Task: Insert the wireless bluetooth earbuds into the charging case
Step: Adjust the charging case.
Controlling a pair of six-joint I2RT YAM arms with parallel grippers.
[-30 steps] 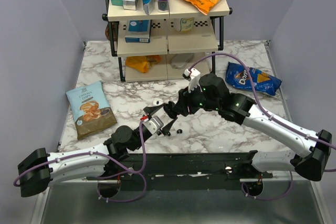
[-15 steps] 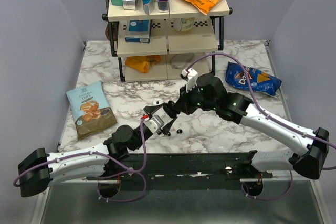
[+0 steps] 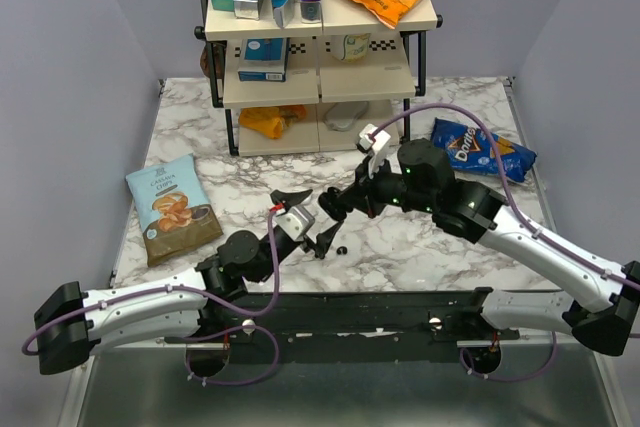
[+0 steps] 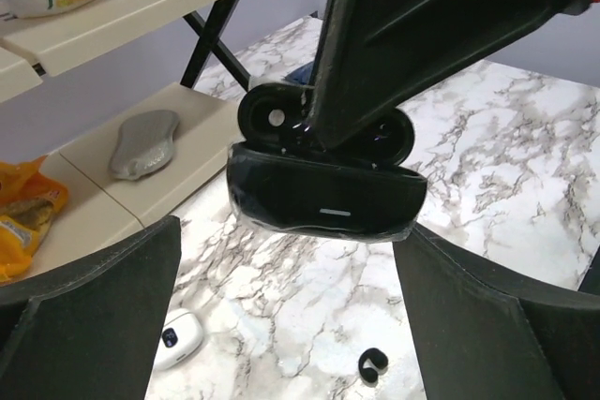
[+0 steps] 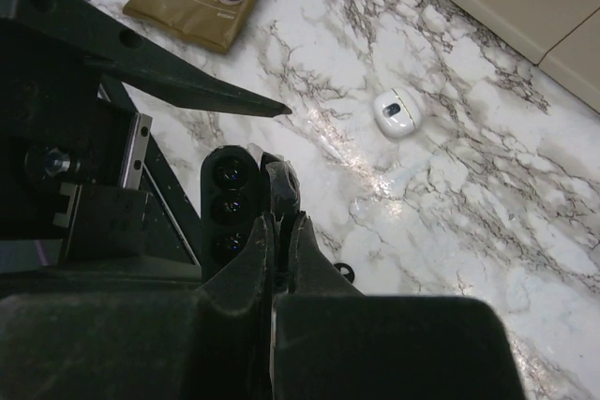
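Grip, right: the right gripper (image 5: pixel 279 231) is pinched shut on the raised lid of the charging case (image 4: pixel 323 199), its two fingers pressed together over the thin lid edge.
Grip, left: the left gripper (image 3: pixel 318 215) is spread to its widest, with one finger (image 4: pixel 89 306) on each side of the case and neither touching it.
Change: a second ago the left jaws stood narrower and the right jaws were apart. Now the left has sprung wide and the right has snapped closed. The right wrist has risen slightly.
Case: it hangs in the air above the marble table (image 3: pixel 420 247), lid open. It sits directly under the right fingers and in the gap between the left fingers. Its glossy body faces the left wrist camera, with a small pale bar on the front.
Earbud: one black earbud (image 4: pixel 373 363) lies loose on the marble, below and just right of the hanging case. Whether the other sits in the case's wells cannot be told.
Nearby: a small white pod (image 5: pixel 397 111) rests on the table beyond the case.
Backdrop: a grey oval (image 4: pixel 141 142) lies on the low shelf of the rack (image 3: pixel 320 32). A crisps bag (image 3: pixel 172 209) lies to the left and a blue bag (image 3: pixel 490 152) to the right.
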